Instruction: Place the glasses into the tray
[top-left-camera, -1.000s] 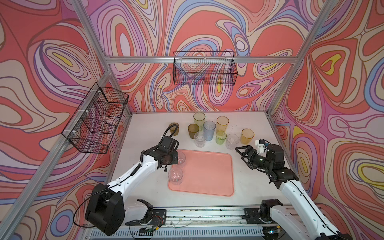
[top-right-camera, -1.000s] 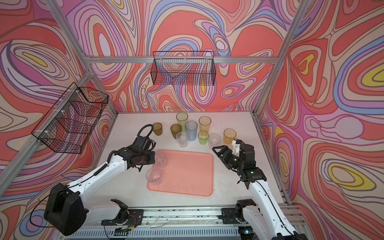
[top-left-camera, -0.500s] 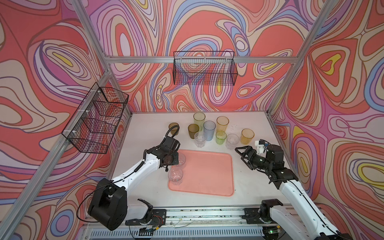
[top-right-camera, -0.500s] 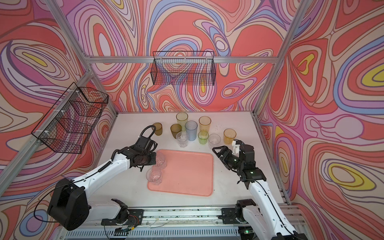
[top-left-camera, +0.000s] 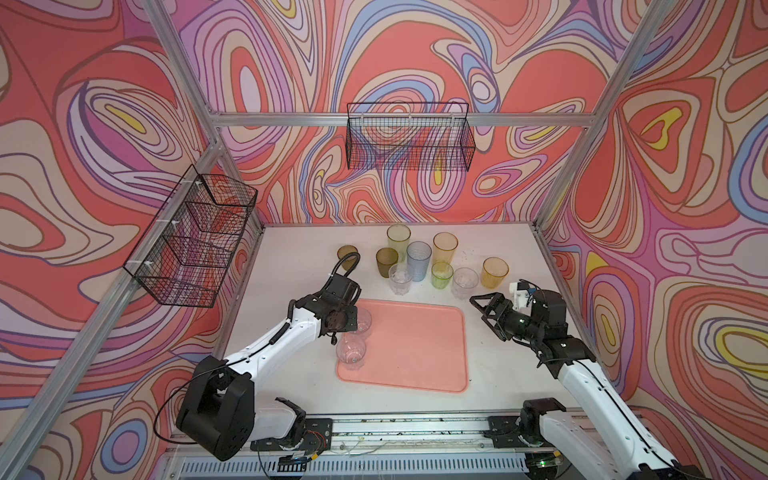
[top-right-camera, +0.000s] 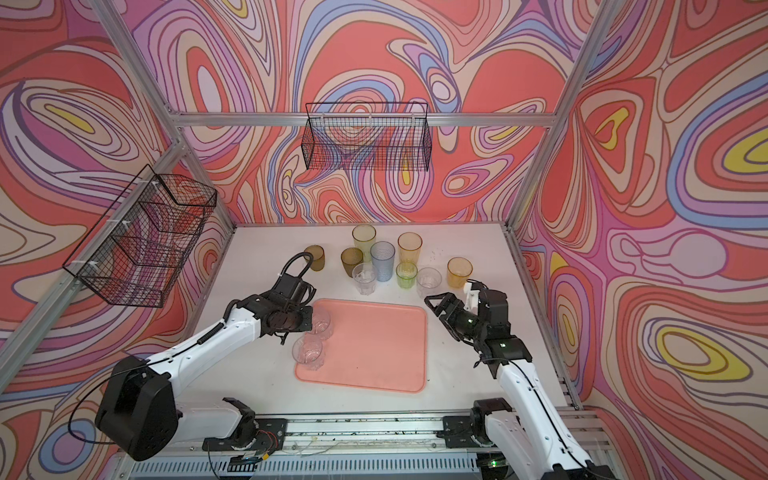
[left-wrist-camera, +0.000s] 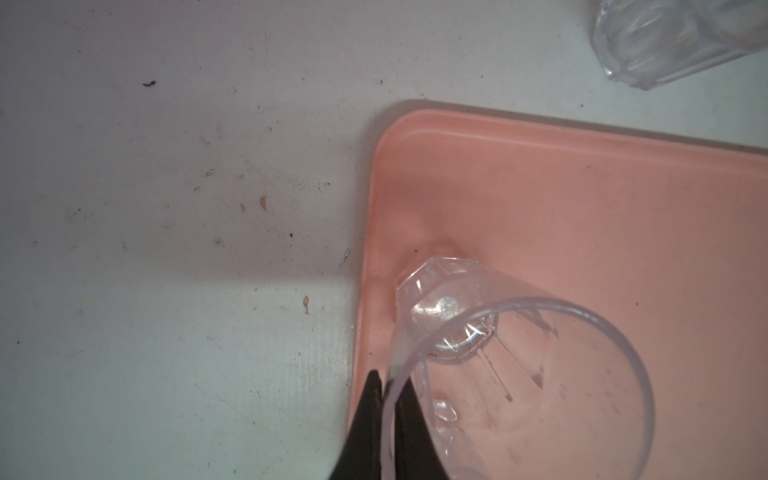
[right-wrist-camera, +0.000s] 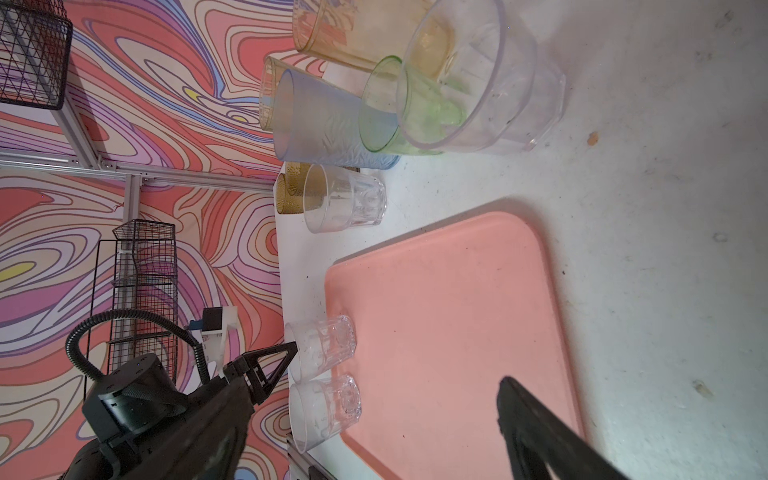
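Between the fingers of the left gripper (left-wrist-camera: 384, 376), pinched tight, was the rim wall of a clear faceted tumbler (left-wrist-camera: 449, 307), its base inside a corner of the salmon-pink tray (left-wrist-camera: 582, 199). Right gripper (top-left-camera: 478, 309) stood spread wide, empty, near that tray.

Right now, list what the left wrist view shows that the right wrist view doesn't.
Only the left wrist: close up, the left fingers clamping the held glass by its rim, one inside, one outside. Only the right wrist: the coloured glasses standing on the table, a wire basket, and a second clear glass in the tray. Both: the tray and the held glass near its corner.
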